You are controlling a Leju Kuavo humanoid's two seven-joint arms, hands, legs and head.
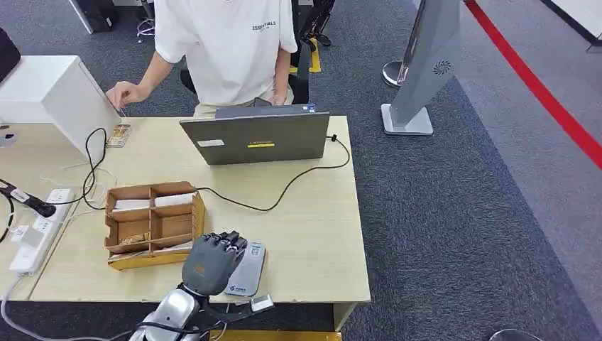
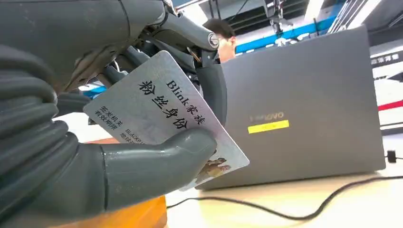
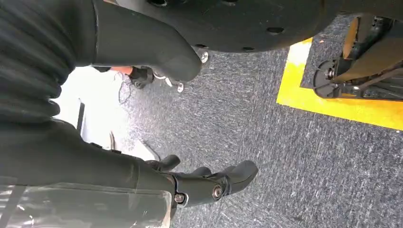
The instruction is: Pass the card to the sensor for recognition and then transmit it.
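Left hand (image 1: 211,261) at near table edge, pinching card (image 2: 166,114) between thumb and fingers, poised over grey sensor (image 1: 248,271) just right of wooden organizer (image 1: 152,224). Card pickup looks done; recognition likely underway or about to start. Handover remains, probably to person (image 1: 227,50) on far side behind laptop (image 1: 257,135). Right hand (image 3: 209,183) hangs over carpet, fingers loosely apart, holding nothing.

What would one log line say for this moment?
left hand: holds card | over sensor on table | right hand: hanging, holds nothing | card not passed on
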